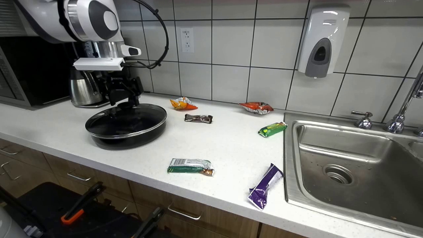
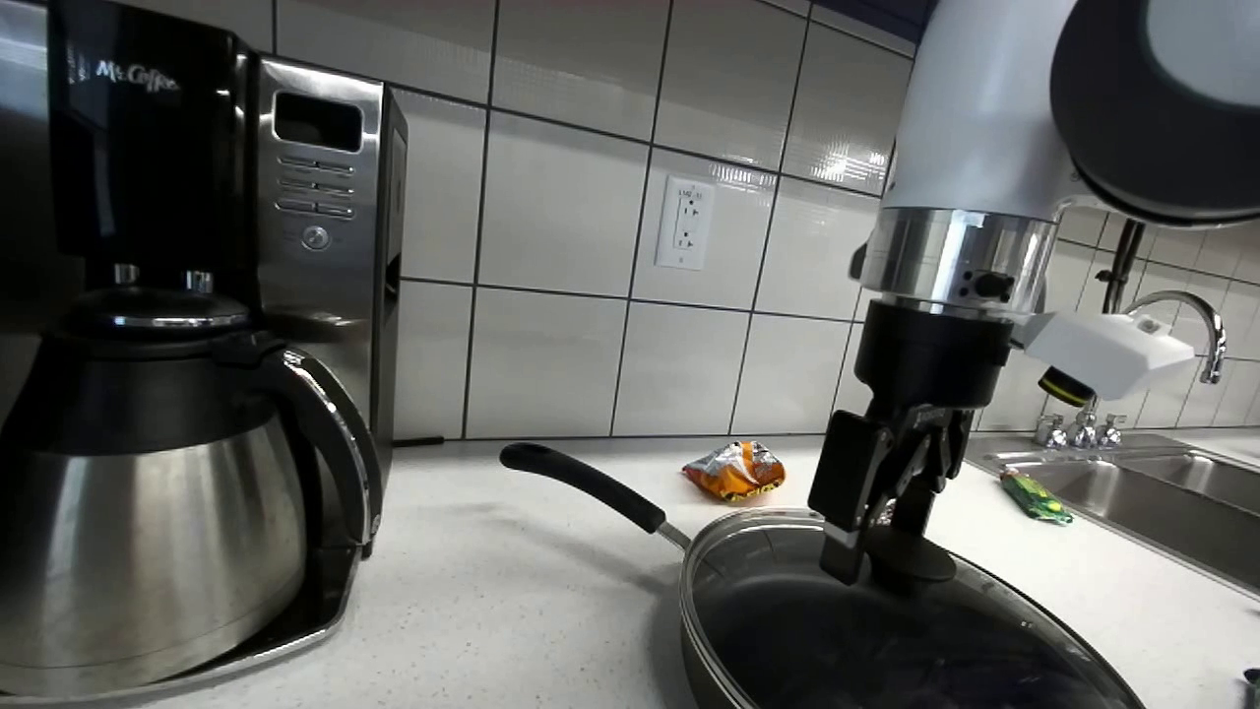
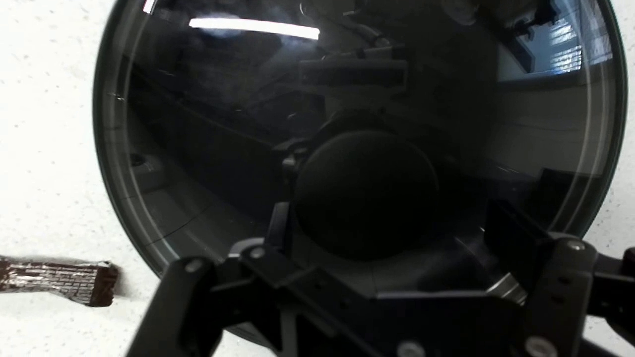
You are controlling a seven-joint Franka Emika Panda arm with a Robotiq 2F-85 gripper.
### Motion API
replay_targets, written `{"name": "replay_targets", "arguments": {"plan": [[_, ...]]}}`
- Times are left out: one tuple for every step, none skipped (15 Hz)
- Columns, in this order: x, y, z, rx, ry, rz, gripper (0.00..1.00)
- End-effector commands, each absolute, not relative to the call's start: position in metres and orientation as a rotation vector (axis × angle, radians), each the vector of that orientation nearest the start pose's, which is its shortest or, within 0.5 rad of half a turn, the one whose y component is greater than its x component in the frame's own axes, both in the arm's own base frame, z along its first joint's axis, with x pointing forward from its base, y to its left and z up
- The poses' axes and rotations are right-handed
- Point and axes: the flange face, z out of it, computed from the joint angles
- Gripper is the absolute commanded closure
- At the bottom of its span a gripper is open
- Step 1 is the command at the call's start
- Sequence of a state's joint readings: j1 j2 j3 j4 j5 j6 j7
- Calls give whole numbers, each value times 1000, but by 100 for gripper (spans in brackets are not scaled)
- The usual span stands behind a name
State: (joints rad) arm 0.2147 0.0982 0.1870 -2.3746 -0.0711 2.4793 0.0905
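My gripper [image 3: 389, 218] points down over a black frying pan [image 1: 132, 140], its jaws wide apart. The pan's glass lid [image 1: 132, 124] has a steel rim and a round black knob [image 3: 367, 193]. In the wrist view the knob lies between the two fingers, closer to the left one; whether either touches it I cannot tell. An exterior view shows one fingertip [image 2: 842, 561] low beside the knob, just above the glass. The pan's black handle [image 2: 581, 483] reaches back toward the tiled wall. A brown-wrapped bar [image 3: 59, 280] lies on the counter near the pan.
An orange snack bag [image 1: 183, 103] and a red one [image 1: 256, 107] sit near the wall. Green bars [image 1: 272, 129] and a purple wrapper [image 1: 266, 185] lie toward the steel sink [image 1: 291, 165]. A coffee maker's carafe [image 2: 157, 551] stands on the pan's handle side.
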Motion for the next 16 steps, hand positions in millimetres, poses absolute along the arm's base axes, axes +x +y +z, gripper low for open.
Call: {"name": "replay_targets", "arguments": {"plan": [[462,195,294,-3098,-637,-34,0],[462,194,293,-3096,-642,-31,0],[462,194,292,-3090,-643,-23,0],[462,194,292,-3092,-649,-23,0],[462,192,292,-3095,-652,-20,0],[462,191,291,-3097,-649,-16,0],[462,189,291,-3094,-642,-9,0],[461,188,290,-3098,-641,-4,0],[460,187,289,-3099,-642,-1,0],[459,187,289,-3101,-642,1,0],[459,187,289,-3101,-640,2,0],[459,186,289,-3102,-638,2,0],[459,186,289,-3103,-638,2,0],[458,186,289,-3104,-638,3,0],[458,186,289,-3110,-639,4,25],[458,186,288,-3110,-640,6,26]]}}
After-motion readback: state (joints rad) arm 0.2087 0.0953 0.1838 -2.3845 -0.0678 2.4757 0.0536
